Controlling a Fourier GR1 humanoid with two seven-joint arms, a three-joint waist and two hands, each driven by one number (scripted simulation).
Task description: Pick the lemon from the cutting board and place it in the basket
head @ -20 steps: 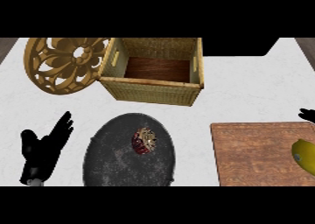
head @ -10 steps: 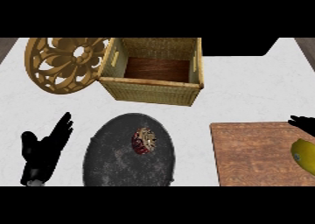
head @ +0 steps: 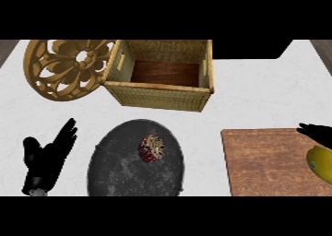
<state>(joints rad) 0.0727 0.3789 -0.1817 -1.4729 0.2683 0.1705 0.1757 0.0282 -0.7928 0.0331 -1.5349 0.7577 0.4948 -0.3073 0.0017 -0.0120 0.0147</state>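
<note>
A yellow lemon point(head: 324, 164) lies near the right edge of the wooden cutting board point(head: 267, 163), partly cut off by the view's edge. Just above it my right hand point(head: 323, 135) comes in from the right; only part of it shows, over the board's far right corner. The wicker basket point(head: 162, 94) stands at the top centre, its inside with a dark wooden bottom showing. My left hand point(head: 46, 159) rests open at the lower left, fingers up.
A round golden openwork lid point(head: 67, 69) leans against the basket's left side. A dark round plate point(head: 114, 168) with a small reddish-brown piece of food point(head: 152, 148) lies between my left hand and the board.
My right hand has moved in from the right edge, further over the board and closer to the lemon. The left hand has not moved.
</note>
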